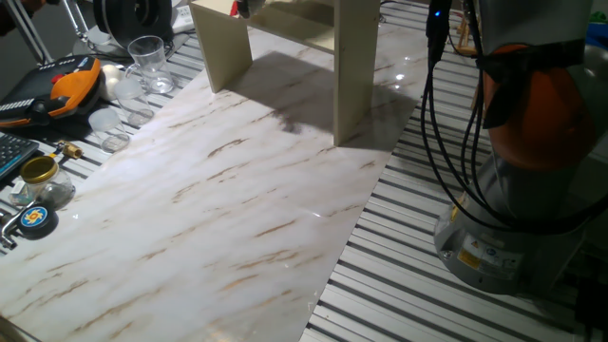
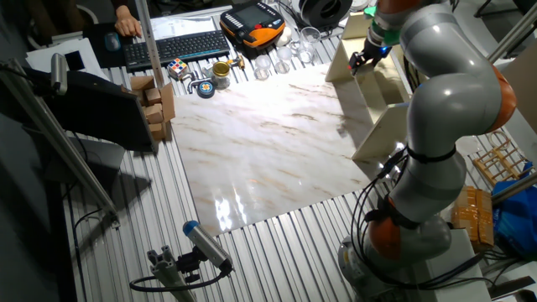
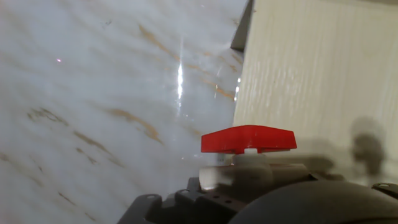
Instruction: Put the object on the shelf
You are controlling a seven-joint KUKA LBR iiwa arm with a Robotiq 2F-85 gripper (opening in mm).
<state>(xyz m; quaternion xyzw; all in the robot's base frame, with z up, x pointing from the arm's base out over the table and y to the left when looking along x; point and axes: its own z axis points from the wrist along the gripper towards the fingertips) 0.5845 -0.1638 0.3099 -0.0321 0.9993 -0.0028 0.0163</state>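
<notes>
In the hand view the object shows close up: a white plastic fitting [image 3: 245,175] with a flat red handle [image 3: 249,139] on top. My gripper [image 3: 249,186] is shut on its white body, right at the edge of the shelf's pale wooden top board [image 3: 323,74]. The marble table lies far below on the left. In one fixed view the shelf [image 1: 356,66] stands at the back, and only a bit of the gripper [image 1: 249,6] with red beside it shows at the top edge. In the other fixed view the gripper [image 2: 362,60] hangs over the shelf [image 2: 382,126].
A marble board [image 1: 237,209] covers the table. Glass cups [image 1: 147,57], an orange and black device [image 1: 71,85] and a brass-lidded jar [image 1: 40,171] stand at its left. The arm's base [image 1: 532,142] and black cables [image 1: 432,95] are at the right.
</notes>
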